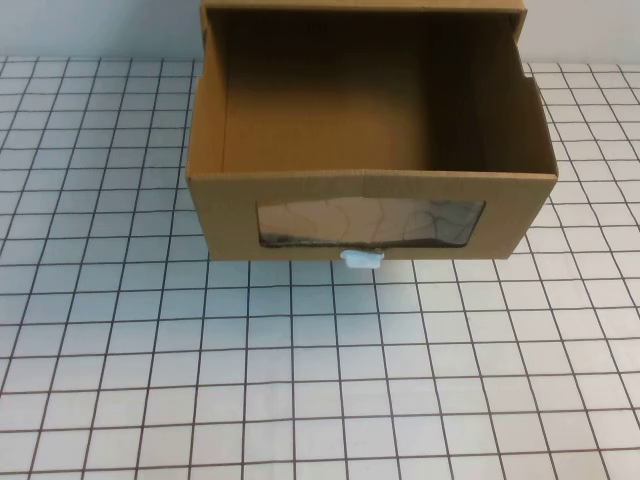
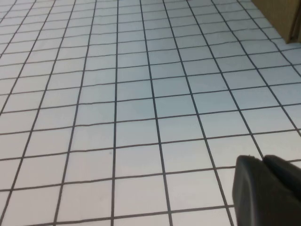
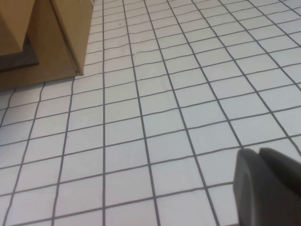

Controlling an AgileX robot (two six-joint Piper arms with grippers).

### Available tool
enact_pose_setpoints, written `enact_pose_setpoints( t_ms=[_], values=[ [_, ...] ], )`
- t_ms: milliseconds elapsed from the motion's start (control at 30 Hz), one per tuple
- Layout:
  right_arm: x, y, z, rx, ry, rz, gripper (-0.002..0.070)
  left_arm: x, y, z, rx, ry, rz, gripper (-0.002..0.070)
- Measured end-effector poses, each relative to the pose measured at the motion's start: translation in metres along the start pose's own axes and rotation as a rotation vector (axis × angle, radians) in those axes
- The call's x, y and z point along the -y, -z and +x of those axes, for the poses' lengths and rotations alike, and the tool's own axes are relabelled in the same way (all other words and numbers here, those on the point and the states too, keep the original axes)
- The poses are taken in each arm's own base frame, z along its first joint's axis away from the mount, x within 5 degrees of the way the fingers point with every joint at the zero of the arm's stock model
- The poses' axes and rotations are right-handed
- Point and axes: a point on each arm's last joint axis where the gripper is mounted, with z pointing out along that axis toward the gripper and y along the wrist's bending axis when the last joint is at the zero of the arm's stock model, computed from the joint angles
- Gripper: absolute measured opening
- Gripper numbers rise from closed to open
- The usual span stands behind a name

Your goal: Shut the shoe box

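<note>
At the table's (image 1: pixel 110 380) far edge, the box (image 1: pixel 370 215) sits pulled open, unlabelled. Left end effector (image 2: pixel 268 190) and right end effector (image 3: pixel 268 186) hover over bare grid; both are closed.

left gripper (image 2: pixel 268 190) dark matte, right gripper (image 3: pixel 268 186) dark grey

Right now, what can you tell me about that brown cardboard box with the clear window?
The brown cardboard shoe box is a drawer pulled far out of its outer sleeve, open on top and seemingly empty. Its front panel has a wide clear plastic window with a small white pull tab below. It rests on the white gridded table. Neither the left hand nor the right hand touches it.
</note>
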Motion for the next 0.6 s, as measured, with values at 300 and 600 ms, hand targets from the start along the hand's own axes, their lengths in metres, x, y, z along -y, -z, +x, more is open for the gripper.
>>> enact_pose_setpoints(
  t_ms=[300, 600],
  values=[
    [0.0, 0.0, 0.0, 0.0, 0.0, 0.0, -0.0014, -0.0031, 0.0001, 0.0002, -0.004, -0.084, -0.034, -0.0005],
    [0.0, 0.0, 0.0, 0.0, 0.0, 0.0, -0.0014, -0.0066, 0.0002, 0.0002, -0.008, -0.178, -0.072, -0.0005]
  ],
)
